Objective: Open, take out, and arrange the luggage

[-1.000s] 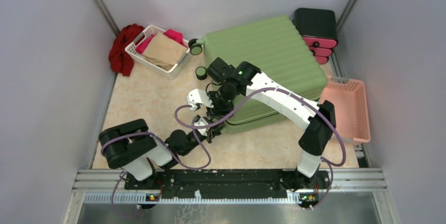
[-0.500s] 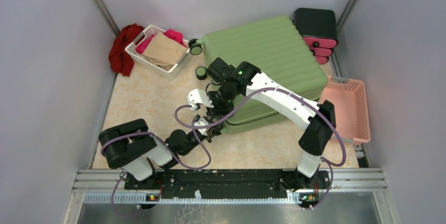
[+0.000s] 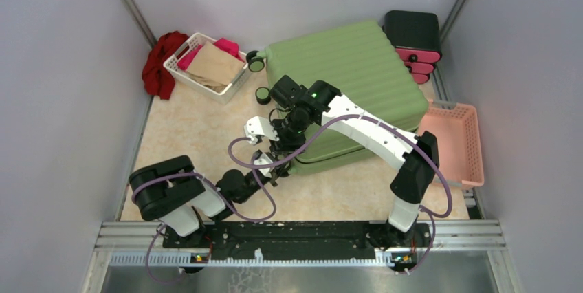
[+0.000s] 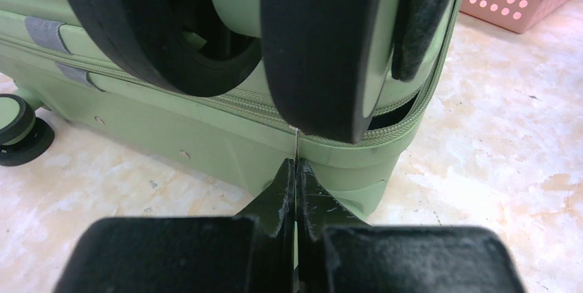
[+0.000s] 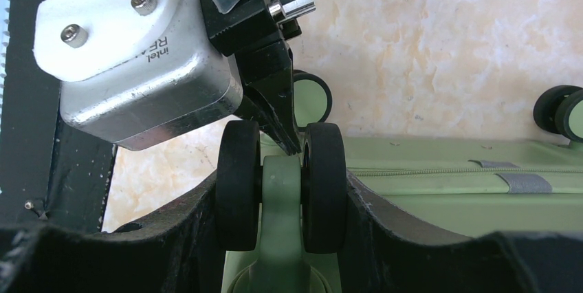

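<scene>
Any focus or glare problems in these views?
Top external: even light, soft shadows, luggage sharp. Left wrist: caster wheel looms close, dark, slightly soft; left pincer likewise; floor crisp. Right wrist: right pincer blurred at bottom edge, mild glare on the silver camera housing.

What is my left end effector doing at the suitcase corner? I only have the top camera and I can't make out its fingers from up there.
Observer: The left wrist camera shows the left end effector shut on a thin metal tab at the zipper of the luggage.
Operator: Is it unzipped anywhere?
Observer: Yes, at the corner beside the tab a dark gap shows between the two halves; further along it looks closed.
Operator: And the other arm?
Observer: On the right wrist camera the right end effector straddles the twin wheel, one finger against each outer side.
</scene>
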Action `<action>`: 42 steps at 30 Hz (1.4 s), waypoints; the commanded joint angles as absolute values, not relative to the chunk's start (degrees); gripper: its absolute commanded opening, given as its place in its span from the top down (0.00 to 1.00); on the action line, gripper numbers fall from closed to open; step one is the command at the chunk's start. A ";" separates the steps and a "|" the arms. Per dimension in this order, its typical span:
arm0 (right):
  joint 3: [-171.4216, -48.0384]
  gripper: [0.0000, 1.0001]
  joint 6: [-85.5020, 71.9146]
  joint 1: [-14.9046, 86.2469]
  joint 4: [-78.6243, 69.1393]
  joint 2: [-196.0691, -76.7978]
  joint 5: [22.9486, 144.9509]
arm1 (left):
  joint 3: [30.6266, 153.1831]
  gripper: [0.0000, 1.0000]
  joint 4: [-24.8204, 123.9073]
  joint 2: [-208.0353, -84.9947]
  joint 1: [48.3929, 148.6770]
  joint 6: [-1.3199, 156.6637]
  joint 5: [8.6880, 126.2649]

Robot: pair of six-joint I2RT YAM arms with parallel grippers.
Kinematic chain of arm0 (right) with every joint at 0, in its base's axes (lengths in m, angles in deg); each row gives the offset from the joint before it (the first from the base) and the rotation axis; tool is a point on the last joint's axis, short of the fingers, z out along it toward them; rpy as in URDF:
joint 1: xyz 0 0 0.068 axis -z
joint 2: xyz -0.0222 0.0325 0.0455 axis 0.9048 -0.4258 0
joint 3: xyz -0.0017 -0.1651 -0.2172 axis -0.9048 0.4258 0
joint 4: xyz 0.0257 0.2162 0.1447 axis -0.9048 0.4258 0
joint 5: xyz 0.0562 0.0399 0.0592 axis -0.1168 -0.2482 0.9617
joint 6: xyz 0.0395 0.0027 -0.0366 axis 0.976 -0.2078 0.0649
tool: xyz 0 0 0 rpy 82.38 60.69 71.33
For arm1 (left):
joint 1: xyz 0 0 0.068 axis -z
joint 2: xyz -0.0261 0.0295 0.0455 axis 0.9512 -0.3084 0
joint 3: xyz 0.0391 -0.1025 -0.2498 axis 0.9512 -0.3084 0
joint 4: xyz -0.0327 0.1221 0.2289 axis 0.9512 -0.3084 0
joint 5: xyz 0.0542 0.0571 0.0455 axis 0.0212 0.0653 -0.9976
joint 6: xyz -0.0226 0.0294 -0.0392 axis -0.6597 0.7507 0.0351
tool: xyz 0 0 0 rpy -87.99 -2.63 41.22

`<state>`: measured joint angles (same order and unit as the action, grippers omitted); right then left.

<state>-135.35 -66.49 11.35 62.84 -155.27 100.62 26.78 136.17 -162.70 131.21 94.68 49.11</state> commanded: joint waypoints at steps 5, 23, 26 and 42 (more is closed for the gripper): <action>-137.81 1.00 -64.67 11.15 65.59 -152.12 104.76 | 27.59 1.00 150.10 -161.86 131.60 94.39 45.13; -136.60 1.00 -64.92 10.72 65.50 -151.45 104.53 | 30.65 1.00 145.79 -161.31 128.77 89.75 33.55; -136.25 1.00 -64.94 10.75 65.34 -151.11 104.52 | 31.24 1.00 142.87 -160.26 126.55 85.98 34.83; -134.23 1.00 -65.02 10.75 64.63 -150.06 104.13 | 37.51 1.00 125.97 -156.89 111.26 72.42 49.60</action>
<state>-134.39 -66.60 11.28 62.08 -154.73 100.49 33.47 127.75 -158.39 113.92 76.69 47.12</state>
